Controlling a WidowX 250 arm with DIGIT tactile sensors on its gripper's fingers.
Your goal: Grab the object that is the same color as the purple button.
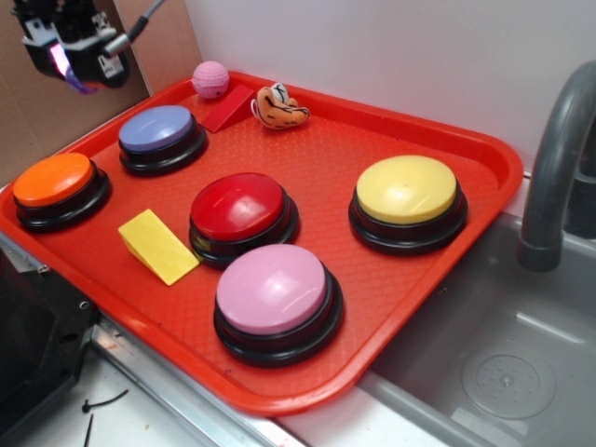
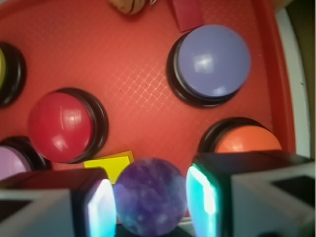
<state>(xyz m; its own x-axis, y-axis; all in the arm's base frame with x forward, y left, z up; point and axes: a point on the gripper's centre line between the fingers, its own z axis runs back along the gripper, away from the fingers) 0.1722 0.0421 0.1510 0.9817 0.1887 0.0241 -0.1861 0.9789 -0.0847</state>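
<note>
In the wrist view my gripper [image 2: 151, 197] is shut on the tiny dark purple ball [image 2: 150, 195], which sits between the two glowing pads. In the exterior view the gripper [image 1: 76, 76] hangs high above the tray's far left corner, and a bit of the purple ball [image 1: 82, 86] shows under it. The purple button [image 1: 156, 130], a periwinkle dome on a black base, stands on the red tray [image 1: 447, 251] below and right of the gripper; it also shows in the wrist view [image 2: 213, 61].
On the tray: orange button [image 1: 54, 181], red button [image 1: 238, 208], pink-lilac button [image 1: 272, 290], yellow button [image 1: 407, 190], yellow wedge [image 1: 156, 245], red wedge [image 1: 226, 109], pink dimpled ball [image 1: 210, 79], striped plush toy [image 1: 279, 108]. A sink [image 1: 503, 363] and grey faucet [image 1: 551, 168] lie right.
</note>
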